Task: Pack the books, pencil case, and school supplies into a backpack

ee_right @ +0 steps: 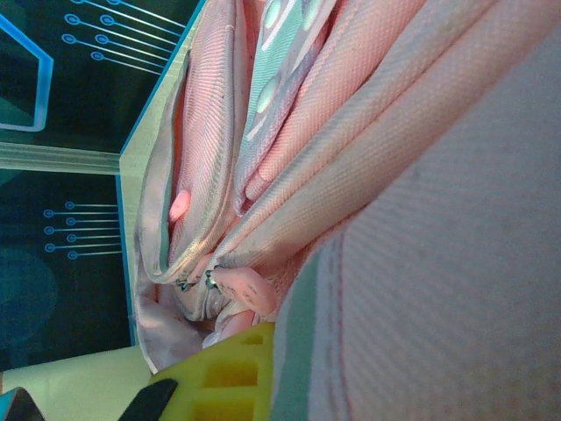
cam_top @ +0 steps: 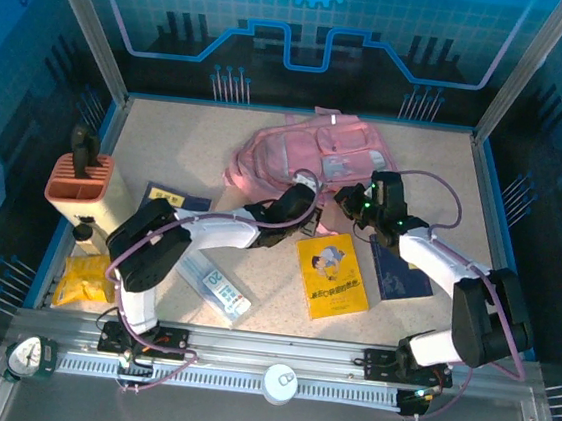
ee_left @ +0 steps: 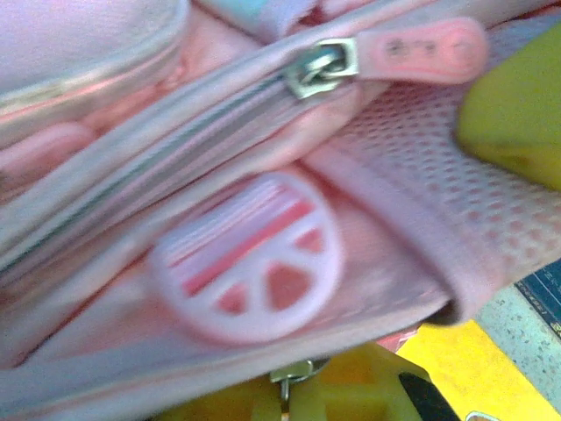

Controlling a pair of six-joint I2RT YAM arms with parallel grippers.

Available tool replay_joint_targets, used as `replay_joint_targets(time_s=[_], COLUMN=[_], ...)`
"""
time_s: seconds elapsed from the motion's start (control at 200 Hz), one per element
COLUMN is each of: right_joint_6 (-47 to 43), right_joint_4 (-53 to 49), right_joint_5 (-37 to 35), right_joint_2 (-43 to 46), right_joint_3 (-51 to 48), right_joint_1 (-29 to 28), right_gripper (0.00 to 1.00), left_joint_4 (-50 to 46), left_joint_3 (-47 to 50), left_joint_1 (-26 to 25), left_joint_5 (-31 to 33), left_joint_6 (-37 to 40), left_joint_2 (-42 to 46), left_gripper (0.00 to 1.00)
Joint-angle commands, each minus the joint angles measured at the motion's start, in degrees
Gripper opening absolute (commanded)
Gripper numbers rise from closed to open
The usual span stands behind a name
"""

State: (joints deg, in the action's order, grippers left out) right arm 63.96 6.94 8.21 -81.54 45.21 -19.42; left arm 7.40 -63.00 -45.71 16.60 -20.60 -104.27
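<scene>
At the backpack's [cam_top: 318,146] six o'clock edge, the left hand [cam_top: 309,186] faces the zip pull [ee_left: 421,48] at its one o'clock; I cannot tell its grip.

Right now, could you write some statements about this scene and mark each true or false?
1. The yellow book lies on the table, outside the backpack. True.
2. The pencil case is inside the backpack. False: it lies on the table, near the front left.
3. The left gripper and right gripper are both at the backpack. True.
4. The orange holder stands on the right side. False: it stands at the left edge.
</scene>
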Motion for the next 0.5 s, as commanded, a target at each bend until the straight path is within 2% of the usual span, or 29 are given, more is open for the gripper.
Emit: replay_joint_targets(time_s=[0.0, 0.245, 0.495], right_joint_6=[-2.18, -5.25, -8.30], right_joint_4=[0.15, -2.29, -3.79], right_joint_5=[0.49, 1.59, 6.19], right_joint_2=[3.09, 3.19, -0.83], right_joint_3=[1.37, 3.47, 9.05], right_joint_1=[1.59, 3.38, 7.67], right_gripper=[0.02, 0.00, 0.00], left_joint_4=[-0.19, -4.07, -8.29], left_joint_3=[3.01, 5.53, 7.87], left_joint_1=[2.19, 4.21, 4.96], left_joint_5=[-0.52, -0.42, -4.13], left_joint_6=[-1.68, 0.20, 0.00], left_joint_2=[3.99, 7.59, 12.29], left_gripper=[0.00, 0.00, 0.00])
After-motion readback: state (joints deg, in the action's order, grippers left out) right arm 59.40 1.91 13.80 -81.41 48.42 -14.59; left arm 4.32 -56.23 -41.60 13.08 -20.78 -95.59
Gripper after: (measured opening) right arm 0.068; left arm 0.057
